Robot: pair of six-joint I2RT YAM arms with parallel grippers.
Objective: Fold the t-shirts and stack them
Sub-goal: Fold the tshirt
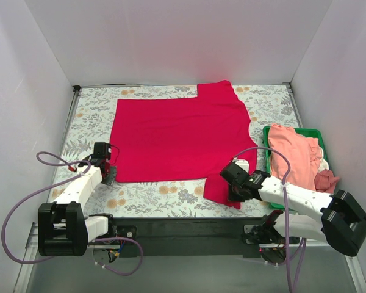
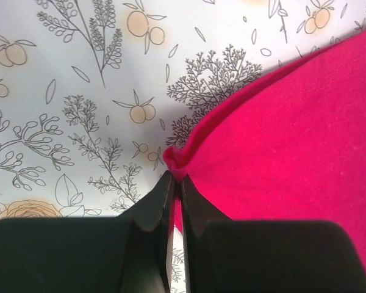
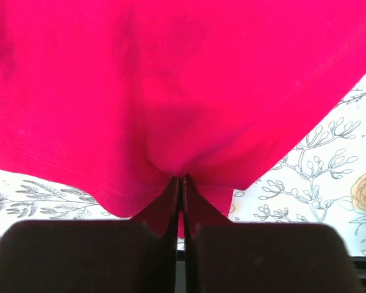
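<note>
The large crimson red t-shirt lies spread flat on the floral table, one sleeve at the back and one at the near right. My left gripper is shut on the shirt's near left corner. My right gripper is shut on the near right sleeve, which bunches at the fingertips. The salmon pink t-shirt lies heaped in the green bin at the right, with the dusty maroon-pink t-shirt beside it at the bin's near end.
The floral tablecloth covers the table between white walls. The green bin stands against the right wall. A black bar runs along the near edge between the arm bases. Purple cables loop from both arms.
</note>
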